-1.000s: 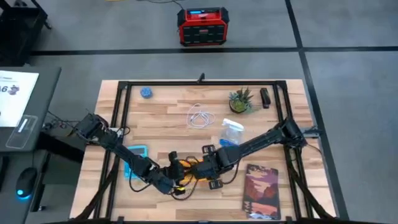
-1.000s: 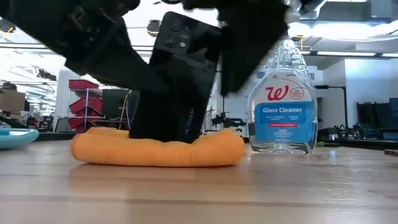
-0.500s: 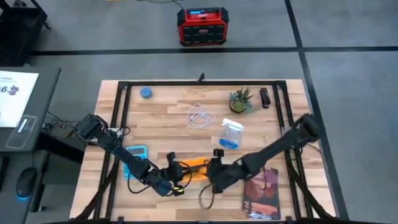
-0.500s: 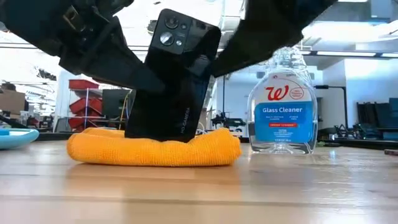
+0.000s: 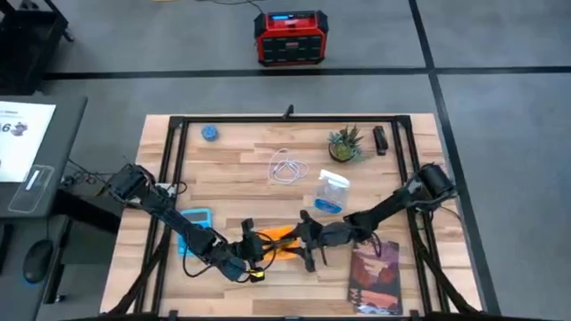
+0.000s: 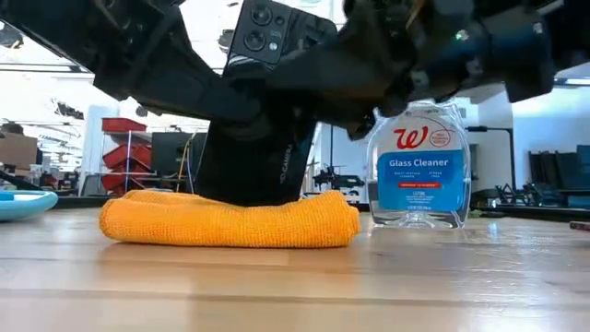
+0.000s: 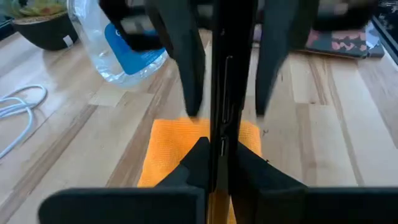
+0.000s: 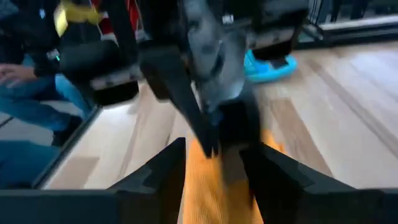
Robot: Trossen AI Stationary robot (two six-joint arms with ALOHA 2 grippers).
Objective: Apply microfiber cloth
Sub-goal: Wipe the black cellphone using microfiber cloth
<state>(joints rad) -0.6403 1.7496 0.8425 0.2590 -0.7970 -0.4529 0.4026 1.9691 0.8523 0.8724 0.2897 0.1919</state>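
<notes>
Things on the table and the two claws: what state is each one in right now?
Microfiber cloth: folded, lying flat on the table.
Smartphone: held upright, lower edge at the cloth.
Left claw: shut on the smartphone's edges.
Right claw: at the smartphone, grip unclear.
Glass cleaner bottle: standing upright.
White cable: loosely coiled.
Book: lying flat, closed.
Calculator: lying flat.

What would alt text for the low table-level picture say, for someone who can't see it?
A black phone stands nearly upright on a folded orange cloth on a wooden table, with dark robot arms crowding in on it from above. A clear bottle of glass cleaner stands to the right of the cloth.
</notes>
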